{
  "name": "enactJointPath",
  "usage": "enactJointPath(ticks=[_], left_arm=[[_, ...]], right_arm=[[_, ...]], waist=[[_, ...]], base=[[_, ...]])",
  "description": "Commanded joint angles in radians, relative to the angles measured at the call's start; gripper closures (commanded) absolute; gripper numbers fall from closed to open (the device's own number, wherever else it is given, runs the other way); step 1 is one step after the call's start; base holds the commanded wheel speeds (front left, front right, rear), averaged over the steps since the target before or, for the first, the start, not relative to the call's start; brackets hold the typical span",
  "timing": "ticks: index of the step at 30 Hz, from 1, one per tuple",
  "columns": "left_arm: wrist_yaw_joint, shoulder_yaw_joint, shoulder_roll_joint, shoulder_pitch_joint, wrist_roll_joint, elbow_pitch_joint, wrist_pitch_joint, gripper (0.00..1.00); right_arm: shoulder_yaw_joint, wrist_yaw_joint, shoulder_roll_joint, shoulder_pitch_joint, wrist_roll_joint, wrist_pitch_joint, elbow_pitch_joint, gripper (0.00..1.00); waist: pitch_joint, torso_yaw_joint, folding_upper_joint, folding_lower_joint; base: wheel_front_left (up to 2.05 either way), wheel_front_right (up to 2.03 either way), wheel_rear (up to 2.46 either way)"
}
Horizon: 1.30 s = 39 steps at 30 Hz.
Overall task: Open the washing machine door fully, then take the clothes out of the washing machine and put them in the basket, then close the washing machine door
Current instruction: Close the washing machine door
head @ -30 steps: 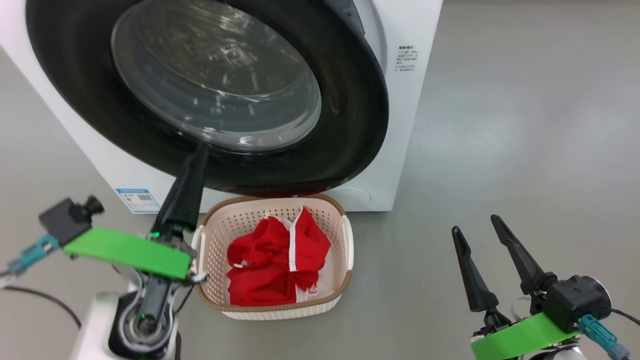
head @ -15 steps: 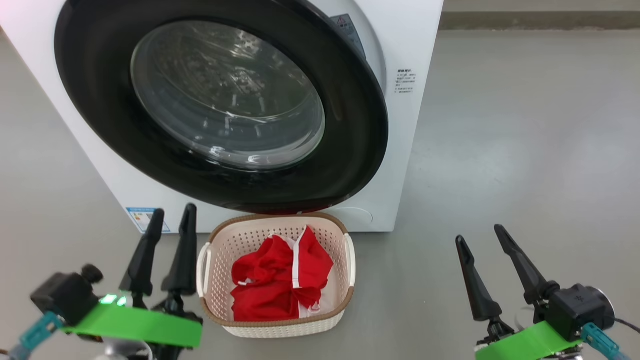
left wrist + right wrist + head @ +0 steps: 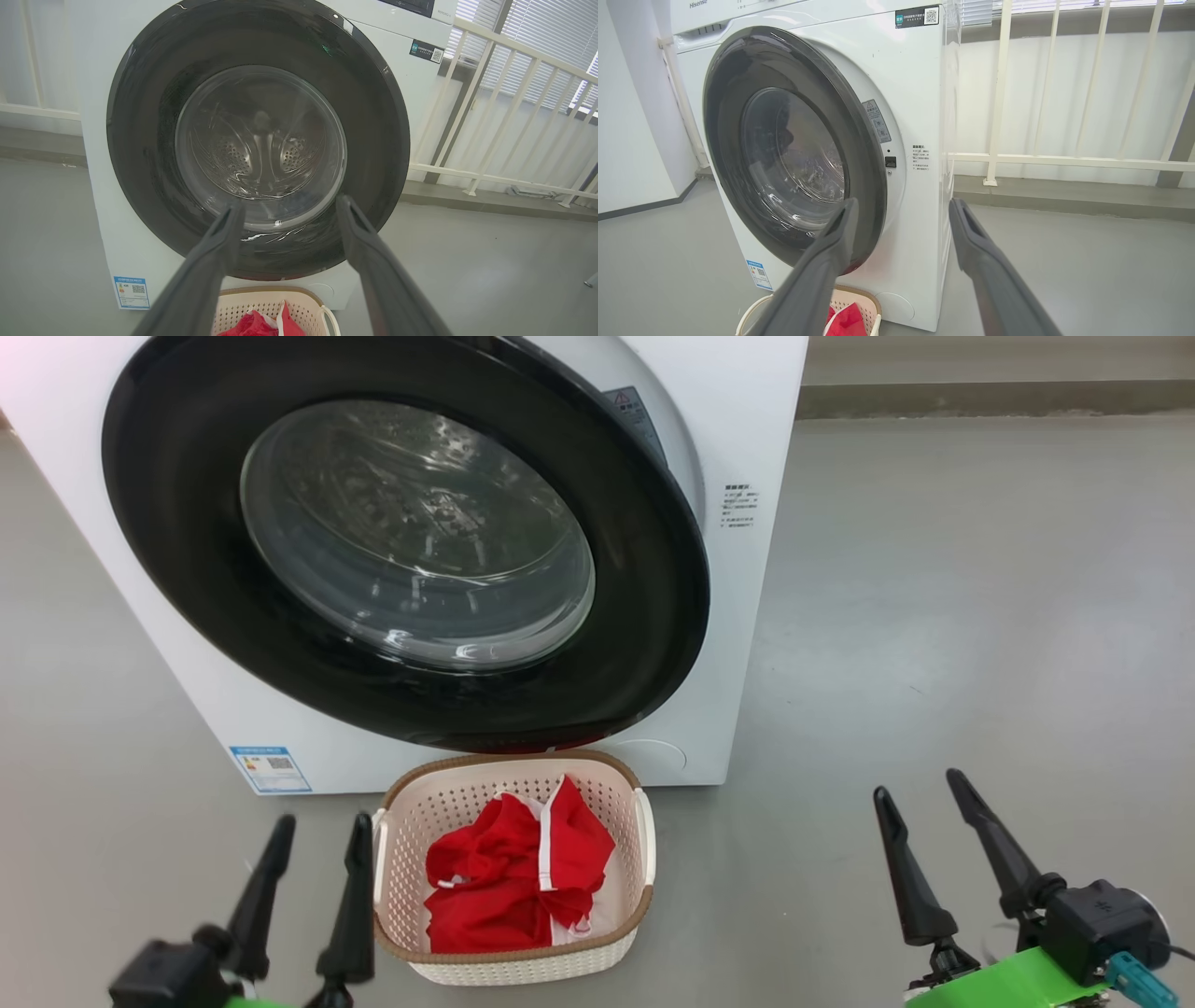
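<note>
both arms sit low, left gripper (image 3: 320, 819) and right gripper (image 3: 918, 787) empty, fingers spread apart and pointing up.

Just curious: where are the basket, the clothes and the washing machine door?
the basket (image 3: 523, 971), head view, front wall.
the clothes (image 3: 485, 896), head view, middle of the red fabric.
the washing machine door (image 3: 173, 551), head view, black ring.

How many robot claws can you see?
2. The left gripper is at the lower left of the head view, open, just beside the basket. The right gripper is at the lower right, open, over the floor.
</note>
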<state>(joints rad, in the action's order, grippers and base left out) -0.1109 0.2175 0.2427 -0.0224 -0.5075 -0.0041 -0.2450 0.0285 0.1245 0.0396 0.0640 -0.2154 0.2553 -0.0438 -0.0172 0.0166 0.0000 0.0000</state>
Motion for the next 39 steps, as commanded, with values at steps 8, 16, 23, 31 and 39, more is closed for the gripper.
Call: enactJointPath(ticks=[8,16,23,31,39], left_arm=[[-0.037,-0.036,-0.004,0.034,0.053,-0.019,-0.015,0.0],[-0.04,-0.061,-0.037,0.05,0.11,-0.016,-0.017,0.0],[-0.026,-0.081,-0.055,0.059,0.165,-0.017,-0.017,0.0],[-0.009,-0.098,-0.072,0.061,0.194,-0.01,-0.017,0.0],[0.005,-0.106,-0.089,0.064,0.227,-0.012,-0.017,0.0]], right_arm=[[-0.018,0.006,0.011,0.022,0.013,0.006,0.045,0.0],[-0.027,0.006,0.011,0.051,-0.001,0.006,0.052,0.0],[-0.029,0.006,0.011,0.057,-0.01,0.006,0.052,0.0],[-0.03,0.006,0.011,0.061,-0.014,0.006,0.053,0.0],[-0.026,0.006,0.011,0.058,-0.013,0.006,0.053,0.03]], waist=[[-0.006,-0.001,0.0,0.0],[-0.01,0.001,0.0,0.0],[-0.011,-0.002,0.0,0.0],[-0.012,0.002,0.0,0.0],[-0.005,0.022,0.0,0.0]], base=[[0.0,0.0,0.0],[0.0,0.0,0.0],[0.0,0.0,0.0],[0.0,0.0,0.0],[0.0,0.0,0.0]])
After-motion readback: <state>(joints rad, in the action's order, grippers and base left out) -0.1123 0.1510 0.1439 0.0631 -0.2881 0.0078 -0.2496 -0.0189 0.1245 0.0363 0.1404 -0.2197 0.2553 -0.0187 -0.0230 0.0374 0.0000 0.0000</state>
